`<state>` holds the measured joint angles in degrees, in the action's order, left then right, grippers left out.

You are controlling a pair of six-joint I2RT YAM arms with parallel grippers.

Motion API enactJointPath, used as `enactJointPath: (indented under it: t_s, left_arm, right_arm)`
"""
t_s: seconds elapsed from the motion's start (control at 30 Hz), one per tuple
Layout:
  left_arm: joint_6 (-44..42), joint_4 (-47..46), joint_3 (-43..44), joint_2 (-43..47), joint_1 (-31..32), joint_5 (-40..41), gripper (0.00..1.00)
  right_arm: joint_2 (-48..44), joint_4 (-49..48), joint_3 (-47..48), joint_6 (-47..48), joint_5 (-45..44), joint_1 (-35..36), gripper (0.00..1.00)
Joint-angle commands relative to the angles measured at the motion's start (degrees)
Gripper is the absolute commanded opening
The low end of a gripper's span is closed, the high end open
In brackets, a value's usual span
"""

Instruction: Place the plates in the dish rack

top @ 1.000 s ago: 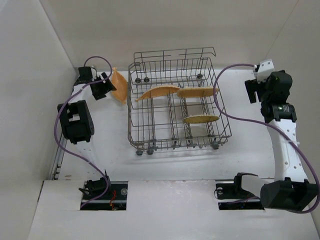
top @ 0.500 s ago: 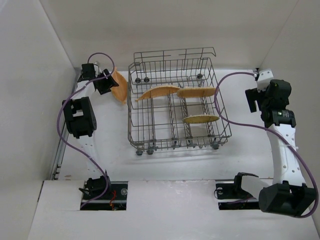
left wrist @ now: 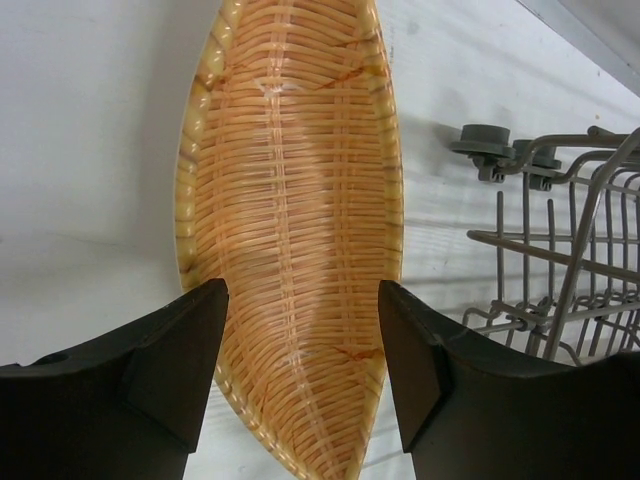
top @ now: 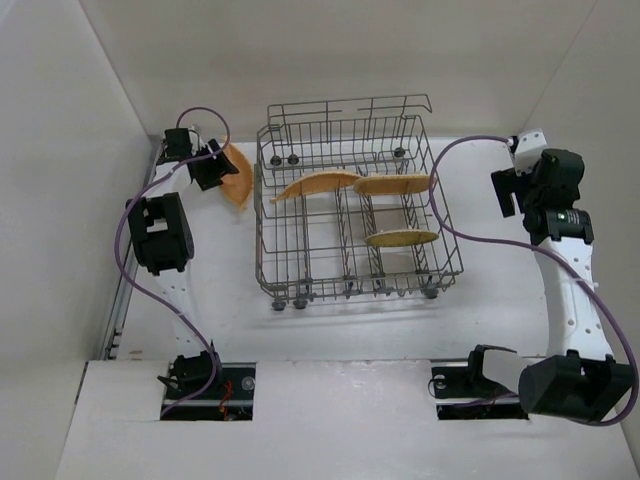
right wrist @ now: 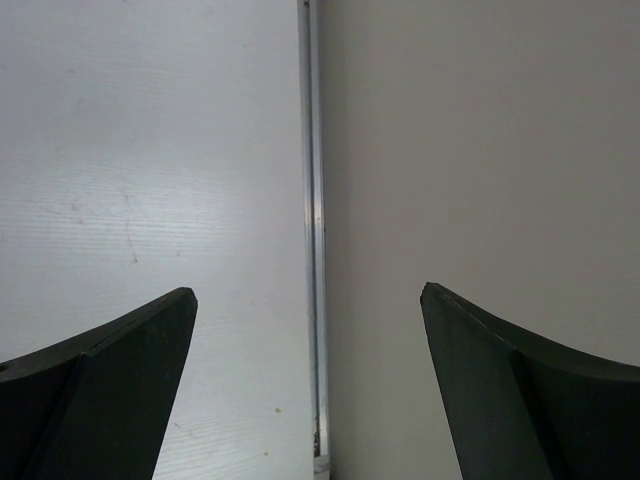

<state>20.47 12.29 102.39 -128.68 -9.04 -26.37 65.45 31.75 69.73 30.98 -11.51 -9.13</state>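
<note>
The grey wire dish rack (top: 262, 240) stands mid-table with three orange-tan plates in it: one leaning at the centre left (top: 315, 185), one at the back right (top: 392, 184), one at the right front (top: 400, 238). A fourth woven plate (top: 238, 178) lies on the table just outside the rack's left side. My left gripper (top: 214, 166) is right beside it on the left. In the left wrist view the plate (left wrist: 290, 200) fills the gap between the parted fingers of the gripper (left wrist: 302, 290); a grip is not evident. My right gripper (top: 505, 190) is open and empty, far right; its wrist view (right wrist: 308, 295) shows bare table and wall.
White walls enclose the table on the left, back and right. A metal strip (right wrist: 315, 250) runs along the joint of the table and the right wall. The rack's corner wheels (left wrist: 487, 145) and wires (left wrist: 560, 260) are close on the right of the left gripper. Purple cables loop off both arms.
The left gripper sank and shifted slightly toward the back, and the plate beside it lies a little differently. The right wrist turned slightly and moved a bit down and toward the front.
</note>
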Motion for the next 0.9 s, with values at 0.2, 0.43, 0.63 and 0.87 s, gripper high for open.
enactJointPath:
  t_s: [0.2,0.43,0.63,0.87]
  left_arm:
    - [-0.6,-1.4,-5.97,12.31,-1.12,-0.35,0.63]
    - [-0.78,-1.66,-6.94,13.37,-1.73,0.09,0.63]
    - [-1.22,-2.36,-6.59,11.97,-2.96,1.76,0.66]
    - [-4.99,-2.01,-4.92,8.89,-3.49,5.98,0.68]
  right_arm:
    - [3.72,-2.3,3.21,0.83,0.17,2.84,1.0]
    - [5.12,-2.92,3.83,1.27,0.08,4.68,1.0]
    - [5.3,-2.92,4.45,1.62,-0.01,4.77,1.0]
    - [5.48,-2.92,4.8,2.15,-0.62,4.77,1.0]
